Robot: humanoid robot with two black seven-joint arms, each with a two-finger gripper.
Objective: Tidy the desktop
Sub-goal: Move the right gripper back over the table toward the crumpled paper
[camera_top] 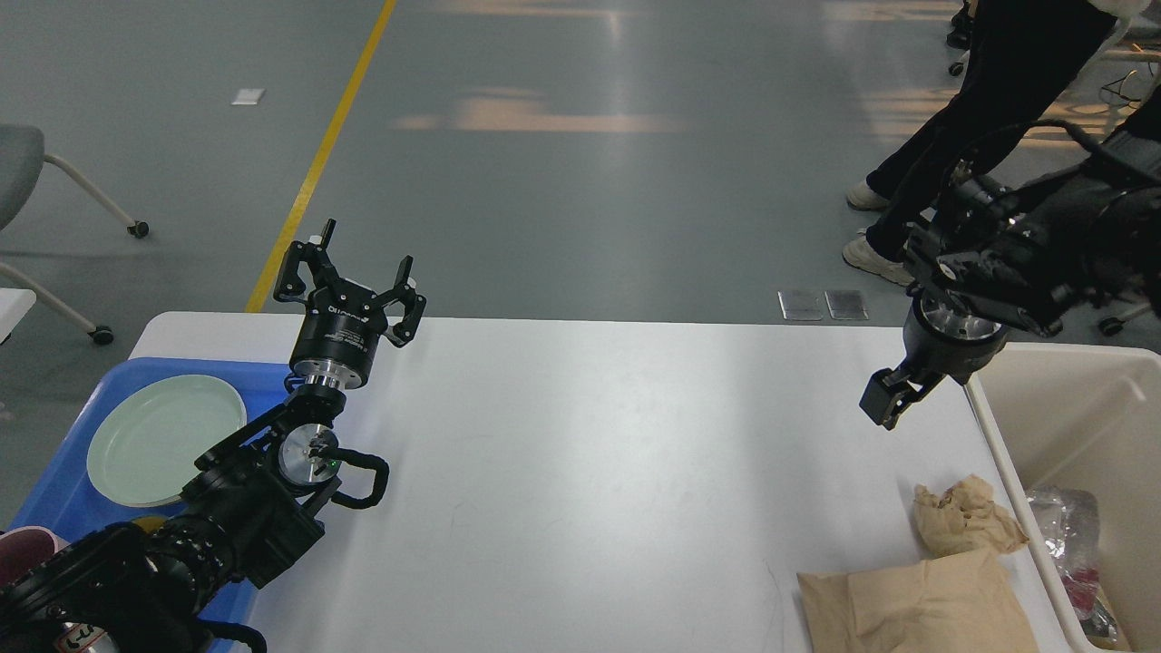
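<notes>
The desktop (590, 453) spans the middle of the view. Left gripper (349, 277), fingers spread and empty, points level over its far-left corner, beside a blue tray (54, 494). Right gripper (884, 404), finger state indiscernible, hangs above a crumpled paper (963, 515) at near right, beside the bin (1088, 399).

small white lettering on left pincer (349, 288) body; too blurred to read

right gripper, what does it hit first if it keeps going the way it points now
Probably the bare desktop: the right gripper points down and left, above the crumpled brown paper. Depth is unclear.
</notes>
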